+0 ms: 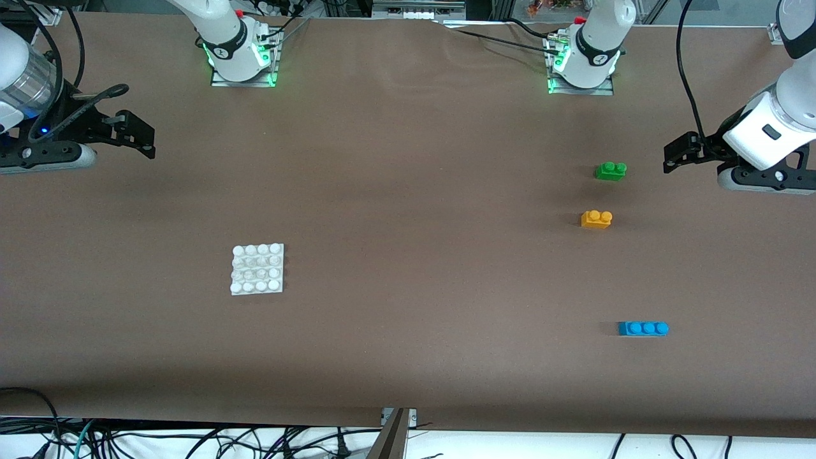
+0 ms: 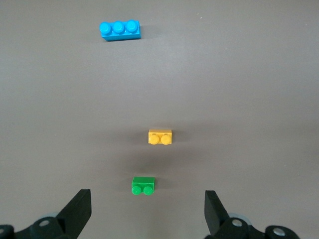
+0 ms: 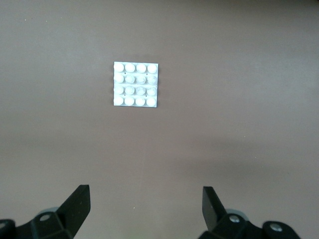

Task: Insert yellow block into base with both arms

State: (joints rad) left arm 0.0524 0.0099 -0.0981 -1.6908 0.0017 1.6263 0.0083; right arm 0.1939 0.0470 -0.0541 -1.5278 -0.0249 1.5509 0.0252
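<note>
The yellow block (image 1: pixel 597 219) (image 2: pixel 160 137) lies on the brown table toward the left arm's end, untouched. The white studded base (image 1: pixel 257 269) (image 3: pixel 135 84) lies flat toward the right arm's end, nearer to the front camera than the block. My left gripper (image 1: pixel 669 158) (image 2: pixel 148 204) hangs open and empty over the table's edge at the left arm's end, apart from the block. Over the right arm's end, my right gripper (image 1: pixel 148 139) (image 3: pixel 145 196) also stands open with nothing between its fingers, well away from the base.
A green two-stud brick (image 1: pixel 611 170) (image 2: pixel 143 185) sits just farther from the front camera than the yellow block. A blue three-stud brick (image 1: pixel 643 328) (image 2: pixel 119 30) lies nearer to that camera. Both arm bases stand along the table's edge farthest from the camera.
</note>
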